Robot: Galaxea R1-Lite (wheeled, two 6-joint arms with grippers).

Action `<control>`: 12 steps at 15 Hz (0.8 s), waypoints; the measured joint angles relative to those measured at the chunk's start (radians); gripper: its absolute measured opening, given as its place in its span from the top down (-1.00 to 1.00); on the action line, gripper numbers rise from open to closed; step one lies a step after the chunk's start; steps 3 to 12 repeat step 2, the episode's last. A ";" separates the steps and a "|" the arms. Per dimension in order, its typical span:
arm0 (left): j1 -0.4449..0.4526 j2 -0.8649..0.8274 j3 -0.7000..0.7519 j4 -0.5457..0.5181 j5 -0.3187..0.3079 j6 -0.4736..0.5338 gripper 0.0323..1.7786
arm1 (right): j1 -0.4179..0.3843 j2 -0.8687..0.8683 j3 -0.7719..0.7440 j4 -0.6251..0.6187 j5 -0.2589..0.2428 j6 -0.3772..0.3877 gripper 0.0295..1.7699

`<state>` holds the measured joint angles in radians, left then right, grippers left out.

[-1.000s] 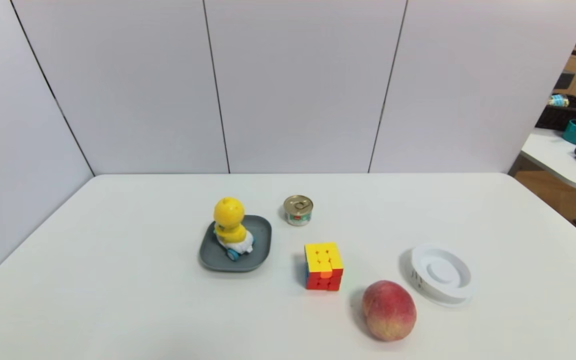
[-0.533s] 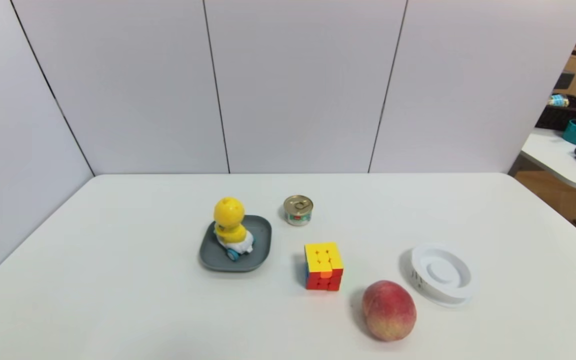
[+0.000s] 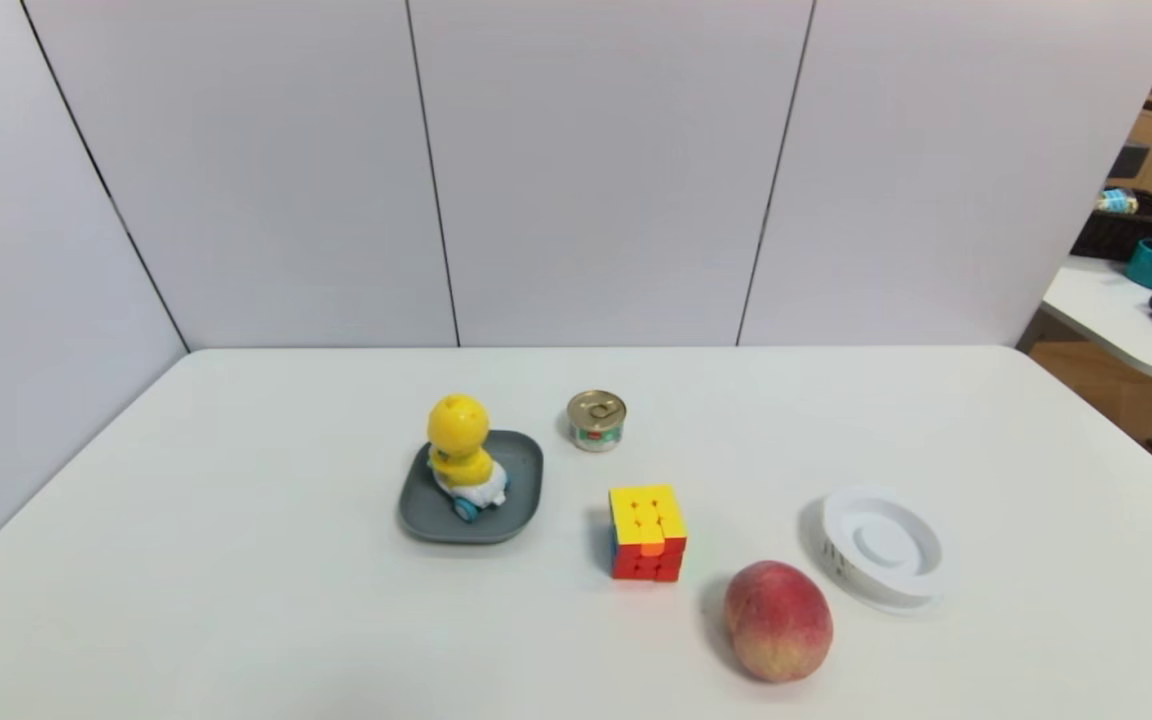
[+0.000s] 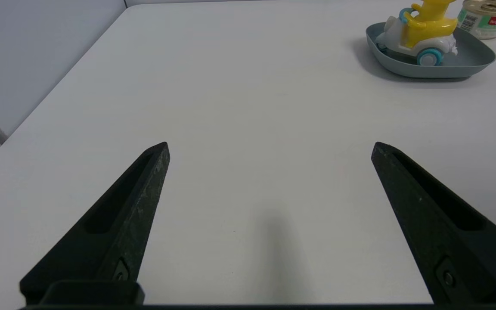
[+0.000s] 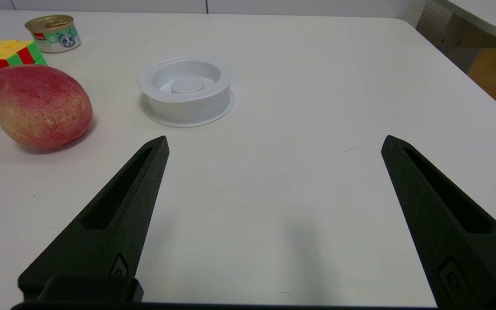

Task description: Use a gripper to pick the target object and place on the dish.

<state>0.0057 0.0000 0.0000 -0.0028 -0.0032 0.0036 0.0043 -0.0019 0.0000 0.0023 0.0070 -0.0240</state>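
The left gripper (image 4: 270, 144) shows in its own wrist view, with its two long black pointed fingers (image 4: 144, 185) spread wide apart and nothing between them. The right gripper (image 5: 276, 137) is in much the same pose: fingers (image 5: 144, 181) wide open, nothing held, the tips well apart. On each, the fingers taper to narrow ends and have a long hollow along them. Neither arm nor gripper shows in the head view.
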 joint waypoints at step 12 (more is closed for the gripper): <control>0.000 0.000 0.000 0.000 0.000 0.000 -0.90 | 0.000 0.000 0.000 -0.001 -0.009 0.002 -0.93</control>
